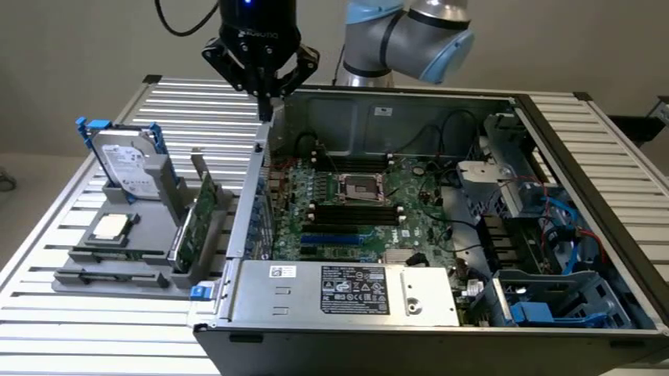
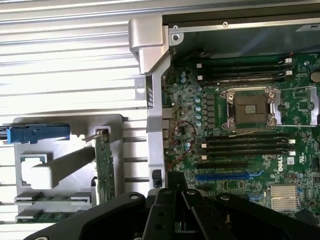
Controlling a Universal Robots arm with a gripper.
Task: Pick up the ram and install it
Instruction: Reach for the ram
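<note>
Half sunk in a slot along one edge of the grey holder (image 1: 152, 235), the ram (image 1: 117, 254) is hard to make out, while the gripper (image 1: 268, 103), jaws closed on nothing, hangs above a back corner of the open computer case (image 1: 418, 117) on the slatted metal table (image 1: 63, 329).

Ram (image 1: 124, 254) (image 2: 50, 198): long, narrow green board stick. Lies level, standing on long edge in slot of gray holder (image 1: 157, 235) (image 2: 75, 162). Only thin green top edge shows between gray slot walls. Chips too small to tell. Sits just beside square silver processor chip (image 1: 110, 227) (image 2: 32, 167), near holder's front. Holder at exterior view's left, outside open computer case (image 1: 313, 291) (image 2: 150, 45). Not held, not installed.
</note>
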